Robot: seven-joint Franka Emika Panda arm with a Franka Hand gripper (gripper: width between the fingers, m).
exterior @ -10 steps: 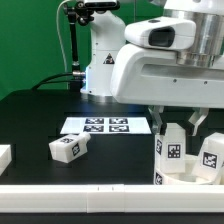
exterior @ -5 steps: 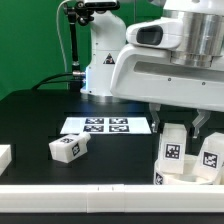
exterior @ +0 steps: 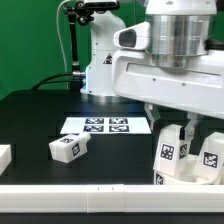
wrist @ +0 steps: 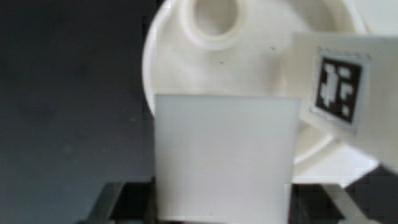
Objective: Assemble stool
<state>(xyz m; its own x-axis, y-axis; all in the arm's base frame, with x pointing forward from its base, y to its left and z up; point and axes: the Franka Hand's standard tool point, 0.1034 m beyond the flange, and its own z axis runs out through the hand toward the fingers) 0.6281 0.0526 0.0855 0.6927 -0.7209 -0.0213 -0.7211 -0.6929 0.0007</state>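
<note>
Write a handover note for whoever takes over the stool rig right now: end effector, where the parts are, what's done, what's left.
End effector: shut on a leg, held upright on the seat.
Second leg: stands on the seat beside it; whether it is fully fixed cannot be told.
Third leg: lies loose on the table, toward the exterior view's left, in front of the marker board.
Done: apparently one leg placed.
Left: finish seating the held leg, then fetch and fit the third.
</note>
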